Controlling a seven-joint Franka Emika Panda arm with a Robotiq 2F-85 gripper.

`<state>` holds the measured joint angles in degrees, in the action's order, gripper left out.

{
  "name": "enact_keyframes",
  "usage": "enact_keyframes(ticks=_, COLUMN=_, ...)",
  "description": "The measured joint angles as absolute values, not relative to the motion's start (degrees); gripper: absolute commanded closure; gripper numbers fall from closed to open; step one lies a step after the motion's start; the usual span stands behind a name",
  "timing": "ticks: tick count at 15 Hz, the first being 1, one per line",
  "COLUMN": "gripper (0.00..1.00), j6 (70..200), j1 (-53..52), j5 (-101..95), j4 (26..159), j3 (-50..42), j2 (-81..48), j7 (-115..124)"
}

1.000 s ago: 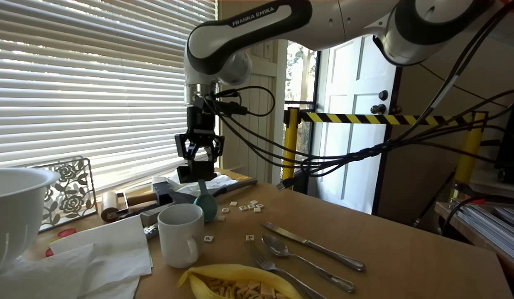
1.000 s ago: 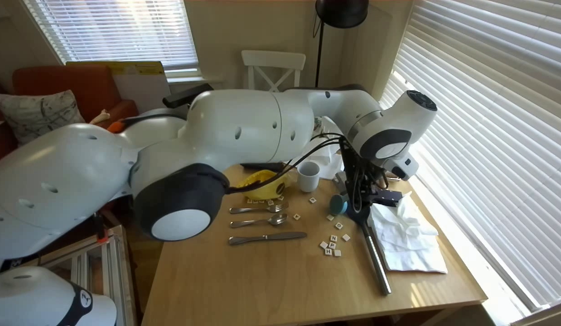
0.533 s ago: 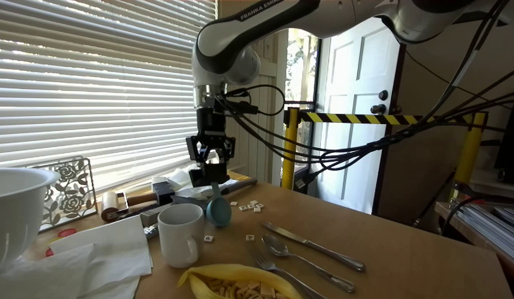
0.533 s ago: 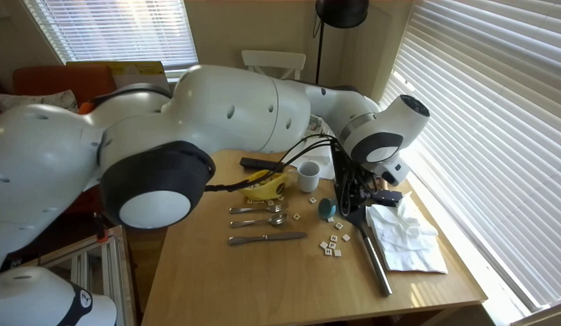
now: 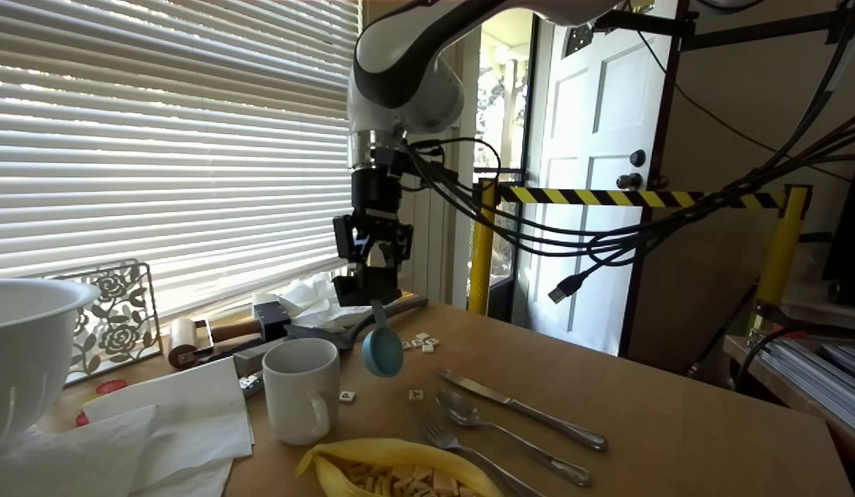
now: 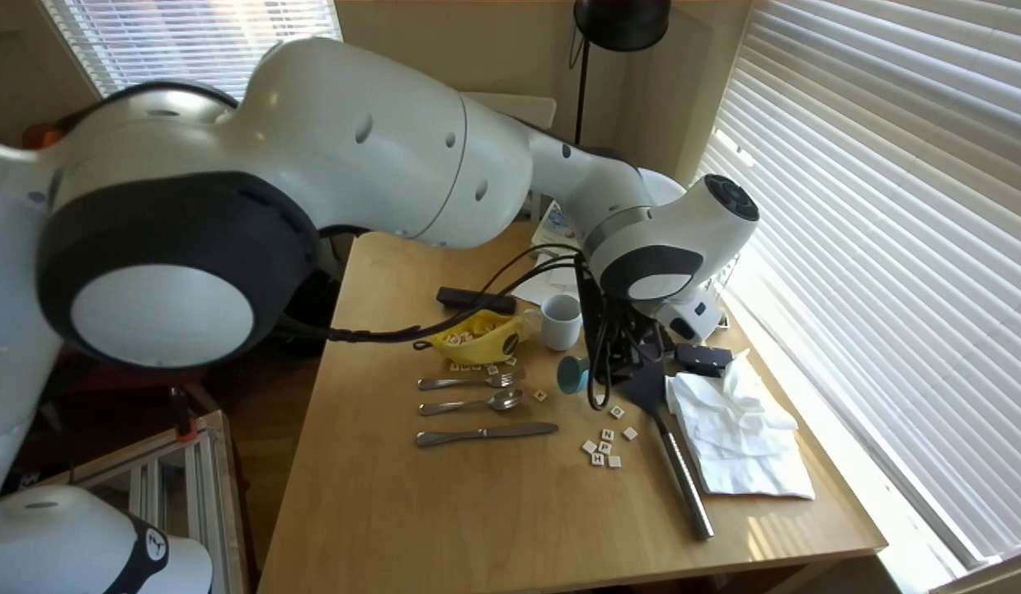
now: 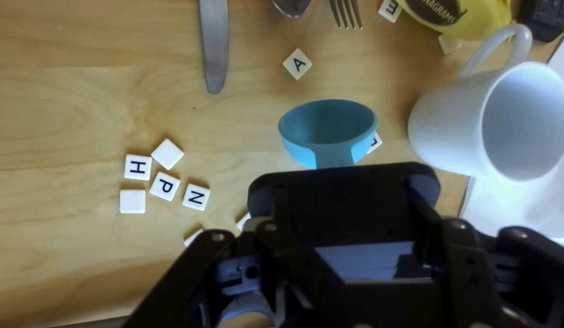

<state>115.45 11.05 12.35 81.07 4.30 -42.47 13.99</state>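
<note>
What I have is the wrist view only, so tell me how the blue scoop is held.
Observer: In an exterior view, the end effector grips the blue scoop by its handle, round end hanging downward.
Operator: Now check the yellow pouch; I only get its printed side.
Observer: It gapes open, with a heap of tiles inside.
Operator: Name something big that I miss altogether.
Observer: A white bowl, in an exterior view, with papers between it and the mug.

Exterior views: low, facing door [image 5: 600, 138]; high, down across table [image 6: 411, 511]. Wrist view: close overhead. Shared: mug [image 7: 491, 120].
</note>
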Motion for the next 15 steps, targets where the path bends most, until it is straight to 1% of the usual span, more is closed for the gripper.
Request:
enact_keyframes(ticks=2, gripper=0.65, j6=116.2, j1=11.0, j5=13.8, j4=86.2, j3=4.2, j2=-39.2, j7=12.0)
enact_keyframes(ticks=3, gripper=0.40, j6=116.2, j1=10.9, j5=13.9, j4=88.8, j3=4.0, j2=-37.5, j7=11.3)
enact_keyframes(ticks=7, gripper=0.40, j6=116.2, j1=10.1, j5=13.9, j4=89.6, j3=2.8, j2=-37.0, j7=11.1)
enact_keyframes(ticks=8, gripper=0.65, j6=116.2, j1=10.1, j5=13.9, j4=89.6, j3=2.7, j2=-37.1, j7=11.1)
enact_keyframes(ticks=12, gripper=0.65, j6=116.1, j1=9.2, j5=13.8, j4=90.2, j3=2.0, j2=-37.1, j7=10.3)
enact_keyframes(ticks=15, gripper=0.65, j6=116.4, j1=7.6, j5=13.7, j4=94.4, j3=1.7, j2=-35.6, j7=8.3)
